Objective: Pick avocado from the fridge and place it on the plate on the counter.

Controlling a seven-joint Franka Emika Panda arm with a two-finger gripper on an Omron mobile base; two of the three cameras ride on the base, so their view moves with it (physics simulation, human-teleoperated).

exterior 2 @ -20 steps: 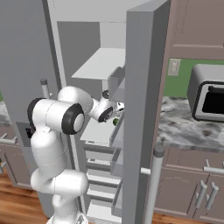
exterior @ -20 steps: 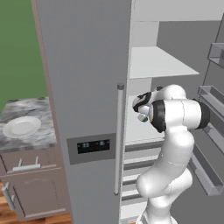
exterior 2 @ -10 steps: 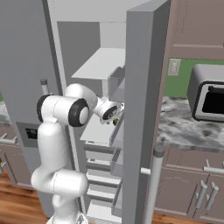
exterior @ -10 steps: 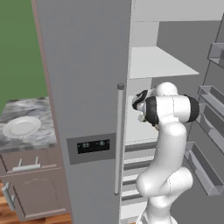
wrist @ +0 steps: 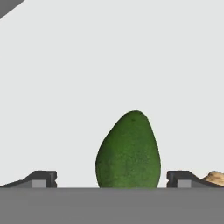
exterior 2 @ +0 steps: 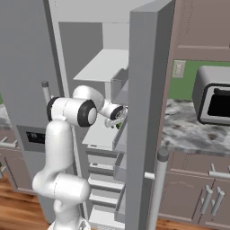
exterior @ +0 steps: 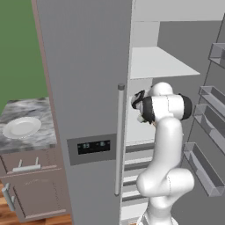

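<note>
Tool (wrist: 111, 178) is spread wide on my hand cam, one dark fingertip (wrist: 40, 178) low left, the other low right, nothing clamped. Avocado (wrist: 128, 151) sits upright between them on the white fridge shelf (wrist: 109, 65), gaps on both sides, no contact that I can see. A tan-brown lump (wrist: 214, 177) pokes in at the lower right edge of that view, just past the right fingertip.

From the left base cam the arm (exterior: 165, 145) reaches into the open fridge (exterior: 88, 88), wrist just right of the long vertical bar handle (exterior: 118, 140) of the closed left door. Black display panel (exterior: 93, 146) sits on that door beside the handle. Door bins (exterior: 204, 169) line the open door on the right.

From the right base cam the tool (exterior 2: 117, 117) is over the middle shelf (exterior 2: 105, 134), next to the open door's edge; a bit of green (exterior 2: 118, 125) shows just under it, too small to confirm as the avocado from here. Drawers (exterior 2: 105, 173) are below that shelf.

Plate (exterior: 21, 127) sits on the tabletop (exterior: 37, 110) left of the fridge, near its front edge, well apart from the arm. A toaster oven (exterior 2: 214, 94) stands on the counter stretch right of the fridge.
</note>
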